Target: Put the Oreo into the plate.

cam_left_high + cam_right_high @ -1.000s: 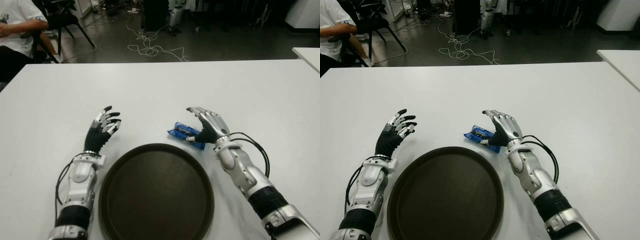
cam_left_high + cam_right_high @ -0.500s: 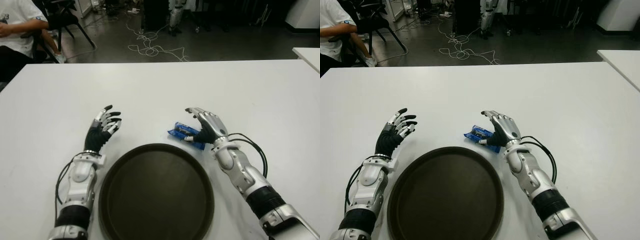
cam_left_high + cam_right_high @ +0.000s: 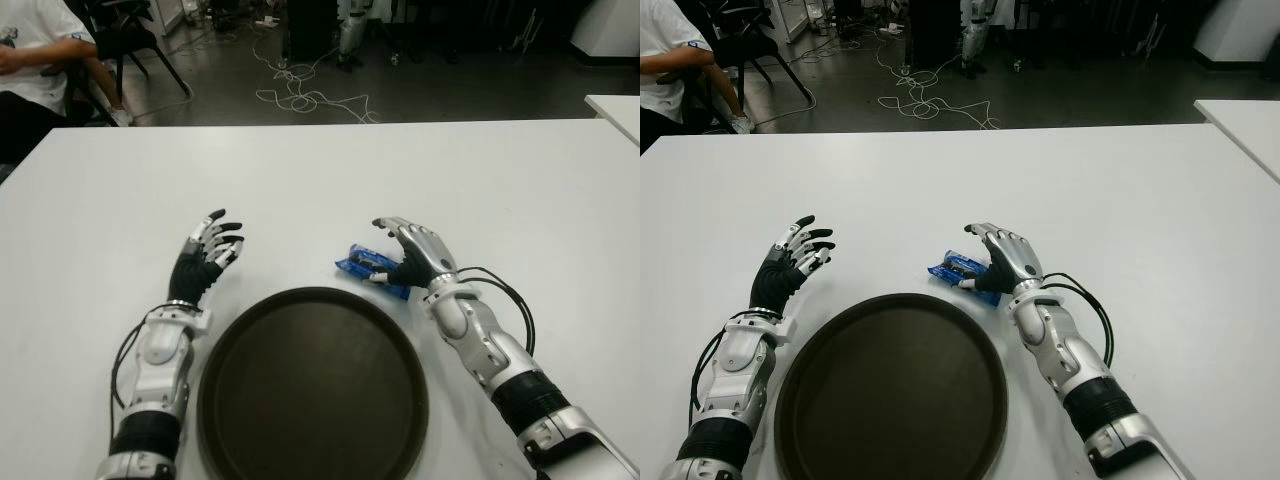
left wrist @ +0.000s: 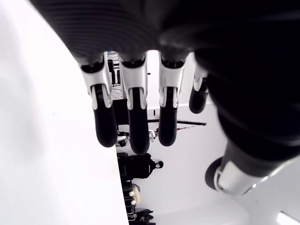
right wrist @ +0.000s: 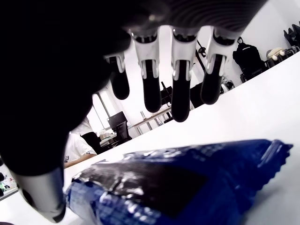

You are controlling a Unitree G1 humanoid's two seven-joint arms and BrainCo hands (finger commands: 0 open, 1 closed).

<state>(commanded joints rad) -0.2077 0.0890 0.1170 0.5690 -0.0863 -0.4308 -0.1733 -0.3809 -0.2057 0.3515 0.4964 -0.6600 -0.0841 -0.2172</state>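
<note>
A blue Oreo packet [image 3: 366, 265] lies flat on the white table [image 3: 300, 180], just beyond the far right rim of the round dark plate [image 3: 312, 385]. My right hand [image 3: 408, 252] hovers over the packet's right end with its fingers spread above the wrapper [image 5: 187, 183], not closed on it. The thumb lies close by the packet's near edge. My left hand [image 3: 205, 257] is open, fingers extended, beside the plate's far left rim, holding nothing.
A seated person [image 3: 35, 60] is at the far left beyond the table. Cables [image 3: 300, 95] lie on the floor behind the table. A second white table edge [image 3: 615, 105] shows at the far right.
The right hand has shifted very slightly over the packet; the packet itself has not moved. The left hand is unchanged.
</note>
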